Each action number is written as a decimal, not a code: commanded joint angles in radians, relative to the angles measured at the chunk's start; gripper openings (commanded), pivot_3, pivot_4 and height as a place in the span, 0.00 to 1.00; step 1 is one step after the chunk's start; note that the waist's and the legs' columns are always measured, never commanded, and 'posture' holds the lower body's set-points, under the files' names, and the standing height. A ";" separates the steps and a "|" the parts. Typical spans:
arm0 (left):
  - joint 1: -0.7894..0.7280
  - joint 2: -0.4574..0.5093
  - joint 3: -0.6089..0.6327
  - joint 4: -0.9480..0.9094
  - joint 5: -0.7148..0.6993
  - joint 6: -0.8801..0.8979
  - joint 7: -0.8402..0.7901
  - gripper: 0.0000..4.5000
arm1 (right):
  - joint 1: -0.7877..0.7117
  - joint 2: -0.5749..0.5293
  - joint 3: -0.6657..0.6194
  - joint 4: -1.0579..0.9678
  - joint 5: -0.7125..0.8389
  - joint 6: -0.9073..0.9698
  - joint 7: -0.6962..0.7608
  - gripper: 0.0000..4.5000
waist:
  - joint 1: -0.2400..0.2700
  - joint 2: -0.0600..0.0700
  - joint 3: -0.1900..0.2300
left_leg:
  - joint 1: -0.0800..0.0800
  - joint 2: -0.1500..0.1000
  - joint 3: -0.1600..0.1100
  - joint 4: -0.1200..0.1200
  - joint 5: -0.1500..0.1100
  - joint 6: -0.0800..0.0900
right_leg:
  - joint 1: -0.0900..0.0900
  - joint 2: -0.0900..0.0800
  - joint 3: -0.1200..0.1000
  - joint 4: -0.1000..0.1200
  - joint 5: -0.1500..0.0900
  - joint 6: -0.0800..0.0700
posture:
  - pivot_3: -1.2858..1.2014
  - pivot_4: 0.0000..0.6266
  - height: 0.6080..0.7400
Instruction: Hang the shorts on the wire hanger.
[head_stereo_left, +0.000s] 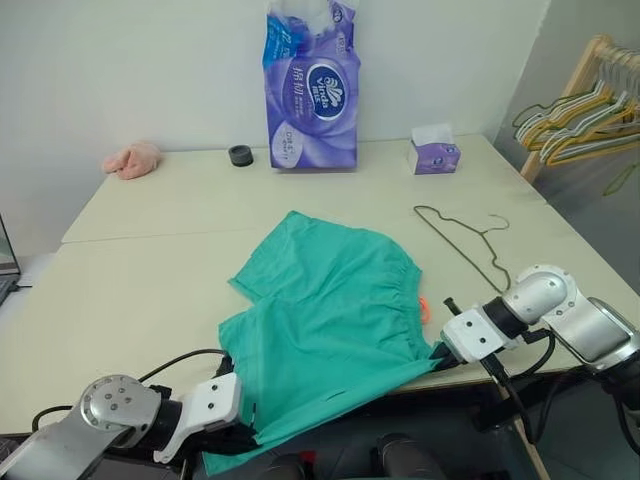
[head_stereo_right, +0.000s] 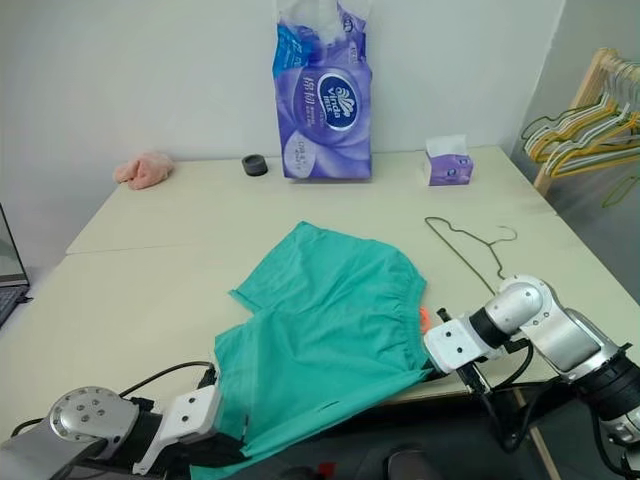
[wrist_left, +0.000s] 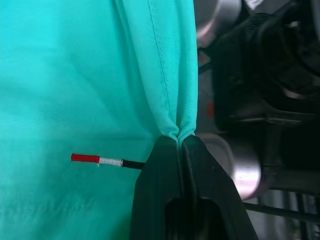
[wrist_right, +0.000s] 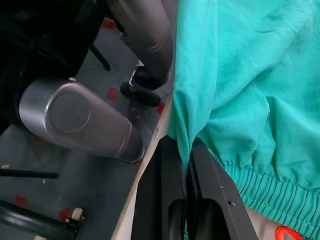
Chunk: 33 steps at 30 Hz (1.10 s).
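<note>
The teal-green shorts (head_stereo_left: 330, 315) lie spread on the cream table, their near part hanging over the front edge. My left gripper (wrist_left: 179, 142) is shut on a pinched fold of the hem at the front left. My right gripper (wrist_right: 186, 160) is shut on the fabric beside the gathered waistband at the front right, by the table edge. A small orange tag (head_stereo_left: 424, 311) peeks out near the waistband. The thin dark wire hanger (head_stereo_left: 462, 237) lies flat on the table, right of the shorts and beyond my right gripper, touching neither.
At the back of the table (head_stereo_left: 140, 280) stand a purple tissue pack (head_stereo_left: 311, 90), a small tissue box (head_stereo_left: 434, 152), a black tape roll (head_stereo_left: 240, 155) and a pink fluffy cloth (head_stereo_left: 133, 159). A wooden rack with several coloured hangers (head_stereo_left: 580, 120) stands at the far right.
</note>
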 joint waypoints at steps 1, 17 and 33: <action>0.002 0.005 0.019 0.007 0.006 0.027 0.015 0.00 | -0.013 -0.007 -0.003 -0.036 0.014 0.071 0.051 0.01 | 0.001 0.000 0.000 | 0.000 0.000 0.000 0.000 0.000 0.000 | 0.000 0.000 0.000 0.000 0.000 0.000 | 0.45 0.04 1.00; -0.042 -0.079 0.147 -0.036 -0.171 0.163 0.059 0.97 | -0.108 0.065 -0.213 -0.150 0.485 0.602 -0.049 1.00 | 0.002 0.000 0.000 | 0.000 0.001 -0.001 0.000 0.000 0.000 | 0.000 0.000 -0.001 0.000 0.001 0.000 | 0.45 0.04 1.00; -0.490 -0.345 0.139 0.024 -0.249 0.262 0.321 0.99 | -0.229 0.272 -0.533 0.636 0.129 0.407 -0.897 1.00 | 0.027 -0.004 -0.004 | -0.004 -0.002 0.000 0.001 0.000 -0.001 | -0.001 0.000 0.002 0.000 0.006 -0.004 | 0.45 0.03 1.00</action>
